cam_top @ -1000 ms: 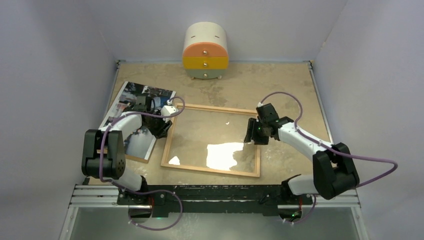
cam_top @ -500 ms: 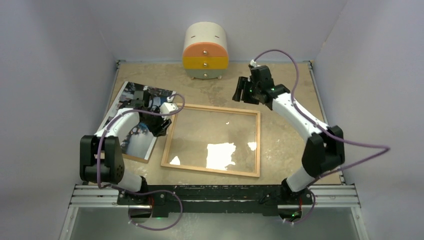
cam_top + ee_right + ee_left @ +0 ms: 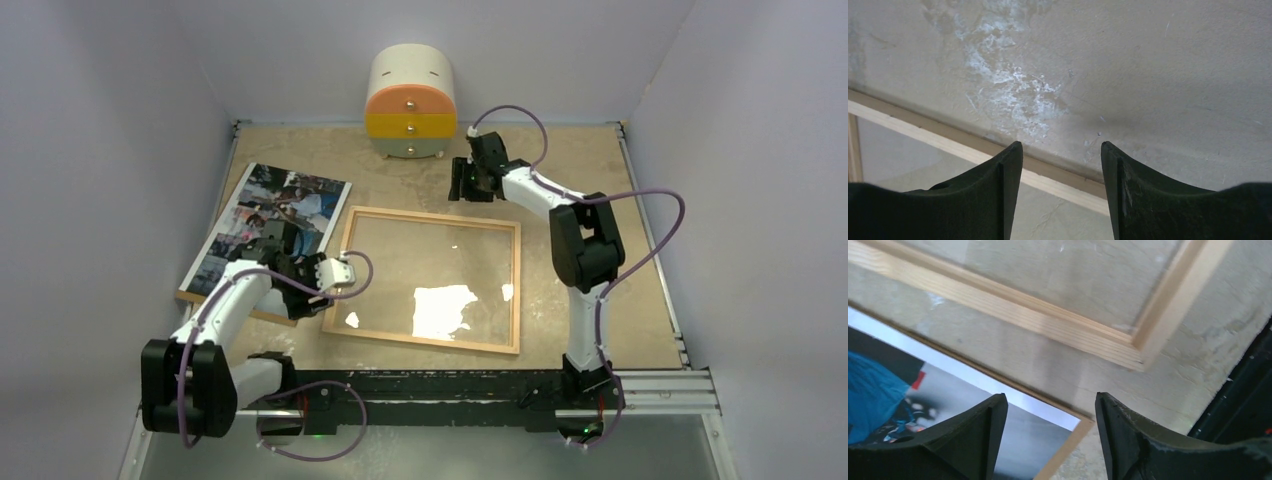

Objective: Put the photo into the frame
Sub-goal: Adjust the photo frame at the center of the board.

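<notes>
The photo (image 3: 285, 208) lies flat on a brown backing board (image 3: 232, 303) at the left of the table. The light wood frame (image 3: 337, 275) lies flat in the middle, with a clear pane inside it showing glare. My left gripper (image 3: 297, 298) is open and empty just above the photo's near right corner. In the left wrist view (image 3: 1050, 405) it has the photo (image 3: 893, 390) and the frame's near left corner (image 3: 1140, 357) ahead of it. My right gripper (image 3: 460, 182) is open and empty above the table just beyond the frame's far rail (image 3: 948, 142).
A round cream, orange and yellow drawer cabinet (image 3: 411, 100) stands at the back centre, close to my right gripper. Walls enclose the table on three sides. The black rail (image 3: 1248, 385) at the near edge lies close to the frame's near left corner.
My left gripper has drawn back along the photo's right edge to its near corner, uncovering the print. My right gripper has swung from the frame's right side to beyond its far rail.
</notes>
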Robot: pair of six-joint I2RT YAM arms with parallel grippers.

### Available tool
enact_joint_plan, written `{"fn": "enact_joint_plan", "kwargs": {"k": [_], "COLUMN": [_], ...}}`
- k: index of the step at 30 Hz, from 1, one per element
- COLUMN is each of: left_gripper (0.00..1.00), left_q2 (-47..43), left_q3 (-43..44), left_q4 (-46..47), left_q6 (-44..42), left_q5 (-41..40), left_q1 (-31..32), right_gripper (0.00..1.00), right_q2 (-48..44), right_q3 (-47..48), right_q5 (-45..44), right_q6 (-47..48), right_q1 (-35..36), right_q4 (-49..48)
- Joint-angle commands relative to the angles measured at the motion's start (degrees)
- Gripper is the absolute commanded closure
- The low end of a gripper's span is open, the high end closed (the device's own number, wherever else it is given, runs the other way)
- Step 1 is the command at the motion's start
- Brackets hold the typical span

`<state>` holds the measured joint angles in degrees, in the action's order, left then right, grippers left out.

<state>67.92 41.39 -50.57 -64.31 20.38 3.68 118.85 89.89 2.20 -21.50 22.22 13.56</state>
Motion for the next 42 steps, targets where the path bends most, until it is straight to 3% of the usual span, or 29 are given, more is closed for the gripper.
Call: {"fn": "enact_joint_plan", "kwargs": {"k": [1,10,24,35,42], "left_gripper": [0.30,0.18,0.08,0.05,0.04], "left_q2": [-3.3,-10.8,-11.4,-0.7,9.0], "left_q3": [-3.5,-10.0,-16.0,-17.2,-10.6], "left_q4": [-4.6,-4.9,19.7,39.6,44.1], "left_q6": [-7.1,-13.7,-3.1,-2.0,-0.4], "left_q5": [-0.6,-1.1,-4.2,-19.1,-20.2], "left_q1": [3.6,10.4,15.4,15.4,15.4], "right_gripper": [0.39,0.40,0.40,0.44,0.44], "right_q2": [-1.2,-2.3,-2.6,-13.0,-22.8], "right_q3": [-1.4,-7.3,-11.3,-31.8,-44.4], "right_q5": [-0.3,1.1,3.6,-2.1,-3.4], "right_q6": [-0.1,-2.0,-2.2,-7.3,-11.3], "right_q1": [-1.4,-4.6,-5.4,-5.5,-5.5], "right_q4": [-4.5,-6.5,-6.7,-7.4,-8.8]}}
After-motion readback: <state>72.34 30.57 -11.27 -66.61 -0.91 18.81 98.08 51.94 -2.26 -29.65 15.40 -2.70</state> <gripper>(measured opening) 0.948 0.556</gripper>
